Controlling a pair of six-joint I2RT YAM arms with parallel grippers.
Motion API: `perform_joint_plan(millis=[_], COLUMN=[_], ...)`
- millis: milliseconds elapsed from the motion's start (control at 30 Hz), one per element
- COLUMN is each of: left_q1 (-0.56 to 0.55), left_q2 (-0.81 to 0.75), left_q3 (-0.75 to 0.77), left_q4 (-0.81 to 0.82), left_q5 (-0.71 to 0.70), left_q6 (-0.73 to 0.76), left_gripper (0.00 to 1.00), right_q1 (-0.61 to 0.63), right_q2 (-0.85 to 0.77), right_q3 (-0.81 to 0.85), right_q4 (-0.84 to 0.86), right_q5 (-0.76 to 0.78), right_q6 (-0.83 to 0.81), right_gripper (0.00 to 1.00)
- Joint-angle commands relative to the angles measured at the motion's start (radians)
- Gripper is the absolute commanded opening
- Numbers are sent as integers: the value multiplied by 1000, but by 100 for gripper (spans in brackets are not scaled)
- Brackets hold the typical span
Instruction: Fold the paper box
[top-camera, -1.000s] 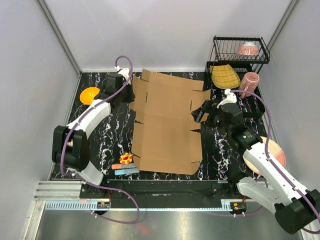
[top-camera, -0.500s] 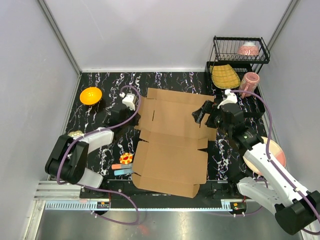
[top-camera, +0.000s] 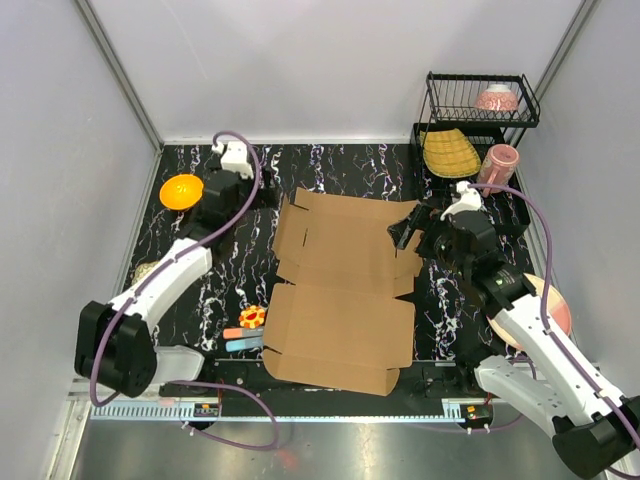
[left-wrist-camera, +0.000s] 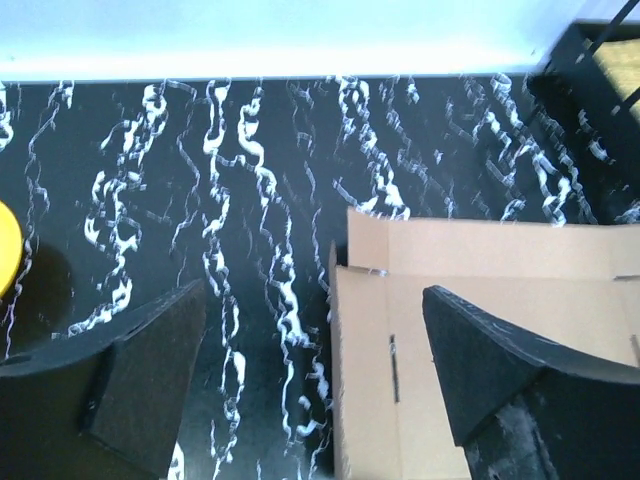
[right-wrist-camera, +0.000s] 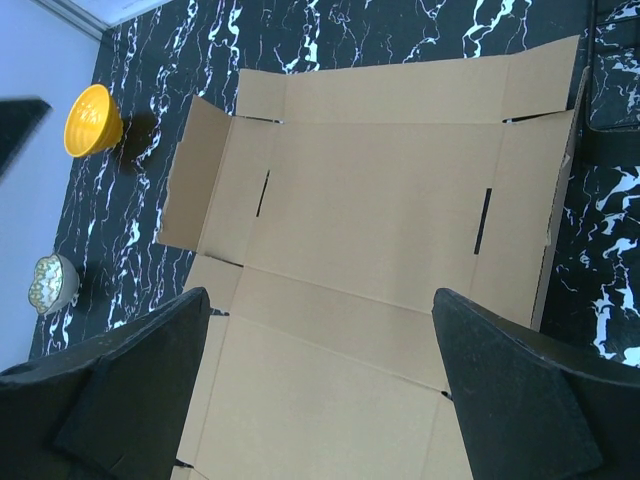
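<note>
The paper box (top-camera: 345, 285) lies unfolded and flat in the middle of the black marbled table, its left side flap (top-camera: 288, 232) tilted up a little. My left gripper (top-camera: 262, 195) hovers open by the box's far-left corner. In the left wrist view that corner (left-wrist-camera: 470, 290) shows below the wide-apart fingers of the left gripper (left-wrist-camera: 315, 370), which hold nothing. My right gripper (top-camera: 405, 232) hangs open above the box's right edge. The right wrist view looks down on most of the box (right-wrist-camera: 370, 200) between the right gripper's (right-wrist-camera: 325, 390) spread, empty fingers.
An orange bowl (top-camera: 182, 190) sits at the far left, a small patterned bowl (top-camera: 148, 270) nearer. A toy (top-camera: 251, 317) and chalk sticks (top-camera: 250, 338) lie by the box's near-left corner. At the far right are a black wire rack (top-camera: 480, 100), a yellow dish (top-camera: 450, 152) and a pink cup (top-camera: 499, 165); a plate (top-camera: 555, 305) lies at the right edge.
My left gripper dragged the box toward the near edge, then opened, let go of it and drew back to the far left. The right gripper stayed open and nearly still.
</note>
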Motion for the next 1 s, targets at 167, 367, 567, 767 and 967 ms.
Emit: perform_joint_plan(millis=[167,367,567,767,967], left_q1=[3,-1,-1,1,1], left_q2=[535,867,943,991,1032], left_q3=[812,1189,1180,1189,1173], left_q4=[-485,-817,-837,-832,-832], left_q5=[386,251,245,247,239], left_q6=[-155,-140,-108,-88,-50], left_gripper=[99,99,99,94,80], right_q1=[3,3,3,3,3], right_q2=[-31,-39,19,76,104], right_q3=[-7,-24,-7,2,-9], right_q4=[-21,-24,-15,2,17], right_q5=[-19,-16,-31,-53,-53], right_q6=[-28,-26,-37,-31,-23], right_gripper=[99,100,100,100,100])
